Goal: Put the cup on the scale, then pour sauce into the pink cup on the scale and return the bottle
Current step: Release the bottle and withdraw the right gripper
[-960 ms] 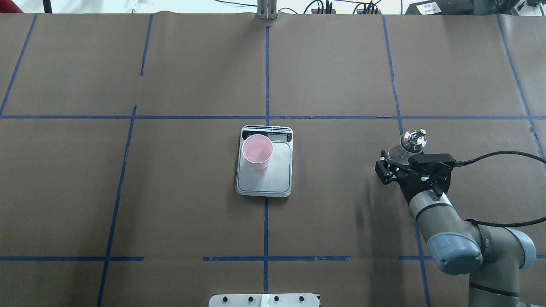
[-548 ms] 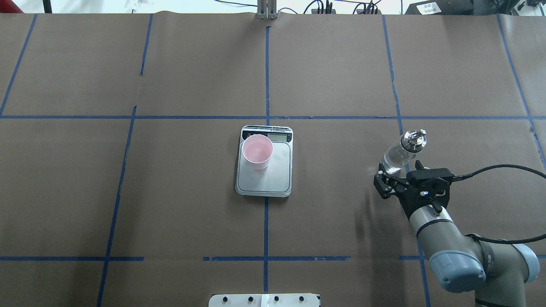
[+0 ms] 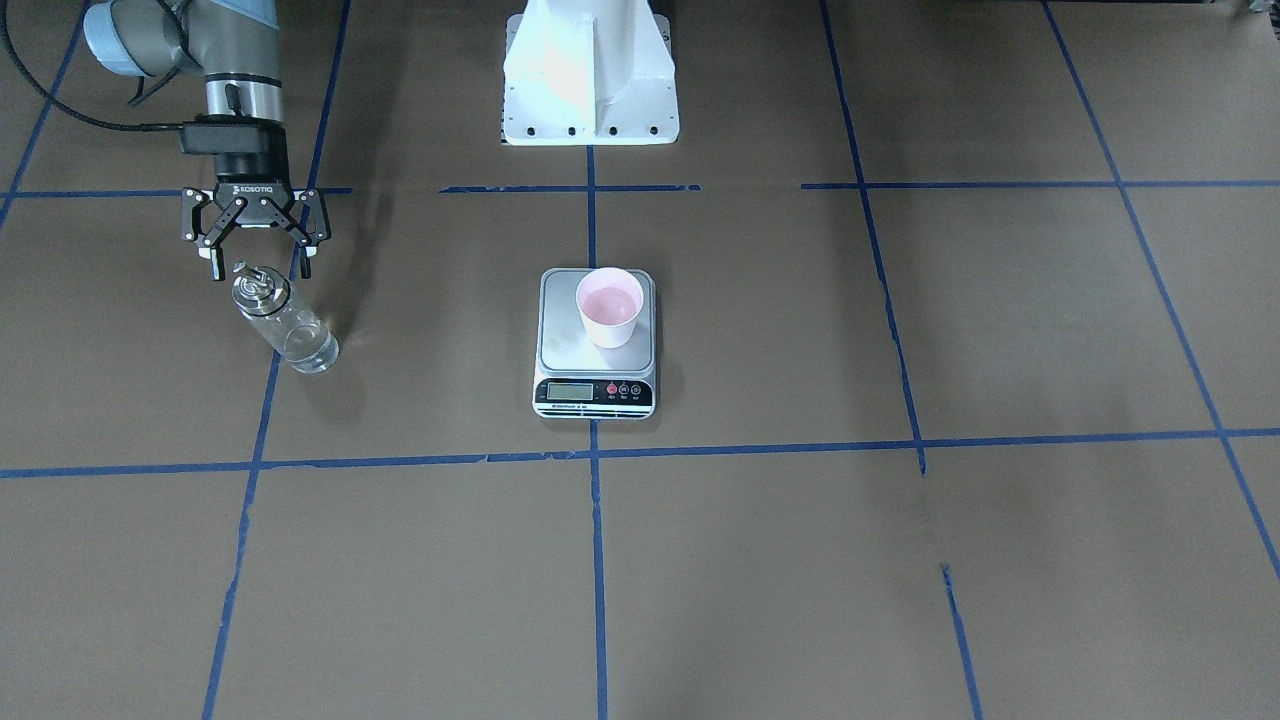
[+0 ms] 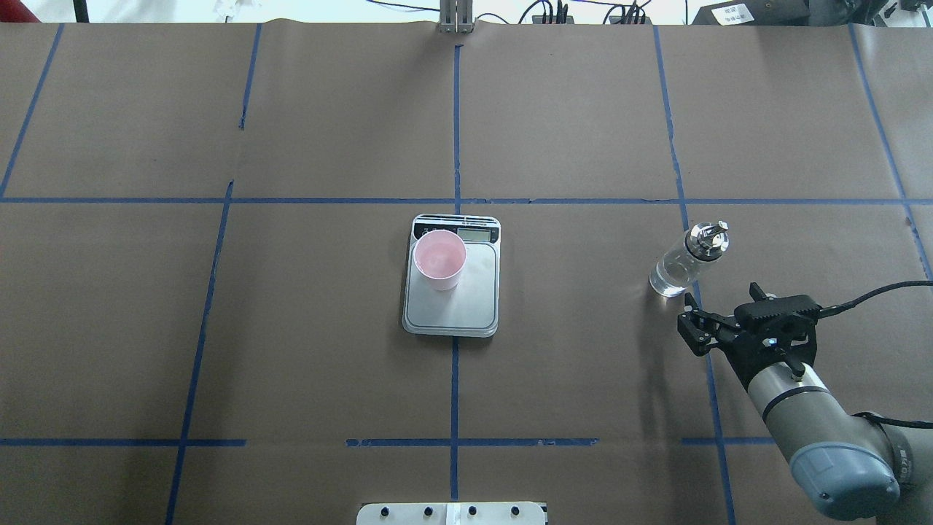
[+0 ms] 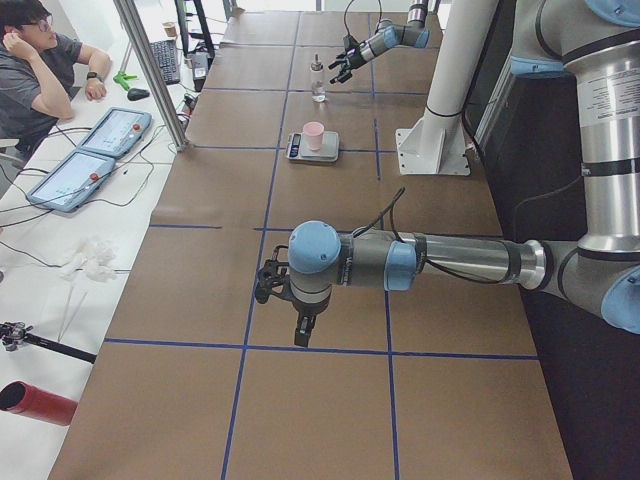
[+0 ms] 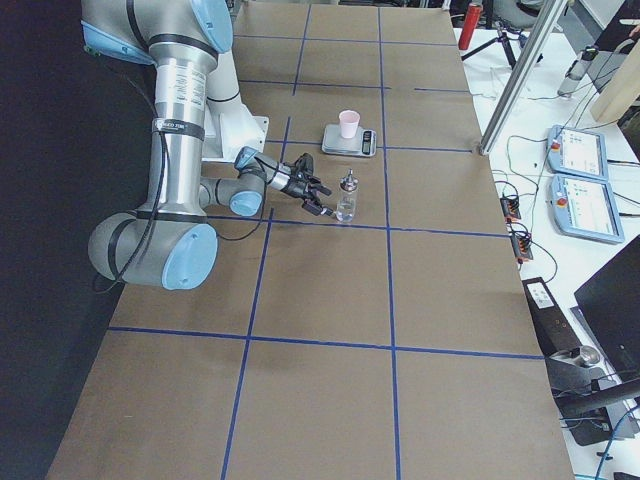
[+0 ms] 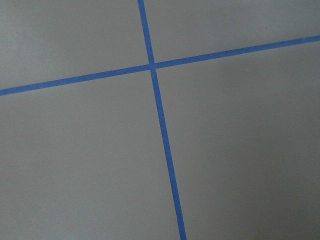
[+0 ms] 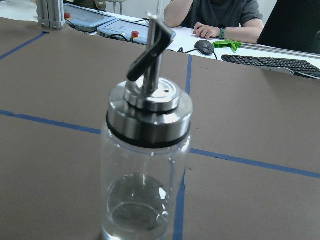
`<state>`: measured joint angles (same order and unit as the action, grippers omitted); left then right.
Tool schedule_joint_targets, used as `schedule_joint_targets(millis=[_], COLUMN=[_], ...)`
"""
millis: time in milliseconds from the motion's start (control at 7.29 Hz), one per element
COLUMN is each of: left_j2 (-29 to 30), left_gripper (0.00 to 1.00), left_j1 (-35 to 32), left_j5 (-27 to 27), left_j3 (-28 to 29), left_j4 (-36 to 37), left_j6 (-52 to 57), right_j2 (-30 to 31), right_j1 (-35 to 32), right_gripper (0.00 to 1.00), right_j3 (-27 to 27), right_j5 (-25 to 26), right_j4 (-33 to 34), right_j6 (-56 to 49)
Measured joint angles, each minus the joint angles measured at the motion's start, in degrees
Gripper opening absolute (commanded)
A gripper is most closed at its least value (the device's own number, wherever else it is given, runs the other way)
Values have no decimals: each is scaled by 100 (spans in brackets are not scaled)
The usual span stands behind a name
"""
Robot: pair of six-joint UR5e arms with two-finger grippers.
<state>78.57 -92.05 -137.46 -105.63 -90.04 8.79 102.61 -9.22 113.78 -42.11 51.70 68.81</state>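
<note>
Right tool (image 4: 720,295) spread wide, empty, just clear of the bottle (image 4: 678,264), standing upright on the worktop (image 4: 583,379), little clear sauce (image 8: 137,210) inside; left tool (image 5: 272,285): spread wide, empty, high over the worktop

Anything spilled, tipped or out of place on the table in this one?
Nothing stands out. The cup stands upright on the scale, slightly off-centre. The bottle stands upright on the table, clear of the open right gripper. No spill shows.
</note>
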Motion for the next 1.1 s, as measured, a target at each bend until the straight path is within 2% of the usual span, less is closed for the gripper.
schedule_joint_targets(millis=[137, 411, 685, 1097], left_j2=[0, 0, 0, 2], left_gripper=[100, 100, 100, 100], left_j1=[1, 2, 2, 2], left_j5=[0, 0, 0, 0], left_j3=[-1, -2, -2, -8], left_j4=[0, 3, -1, -4], left_j6=[0, 0, 2, 3], right_j2=[135, 292, 332, 297], right_j1=[-107, -747, -1747, -3455], right_gripper=[100, 100, 100, 100], right_j3=[52, 51, 53, 43], right_j5=[-166, -890, -2018, -4069], right_j4=[-31, -130, -174, -155], right_j6=[-296, -1140, -2109, -3410])
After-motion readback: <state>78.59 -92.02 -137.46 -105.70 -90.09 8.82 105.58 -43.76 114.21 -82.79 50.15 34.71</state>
